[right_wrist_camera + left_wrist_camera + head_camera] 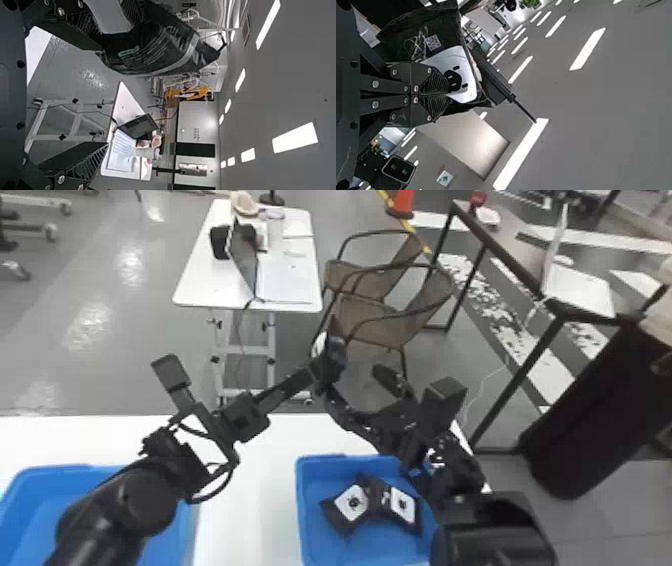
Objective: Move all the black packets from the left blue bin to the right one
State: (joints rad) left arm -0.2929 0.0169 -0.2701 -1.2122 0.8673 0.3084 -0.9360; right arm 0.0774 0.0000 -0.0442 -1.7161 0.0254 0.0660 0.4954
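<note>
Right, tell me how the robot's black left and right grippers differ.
The black left gripper is shut on a black packet with a white label, while the black right gripper stands open, its fingers wide apart and clamping nothing. In the head view, the left gripper points rightward and away; the right gripper points leftward and away. Both have flat black fingers with ridges.

2 blk packets (352, 505) in r blue bin (310, 490)
</note>
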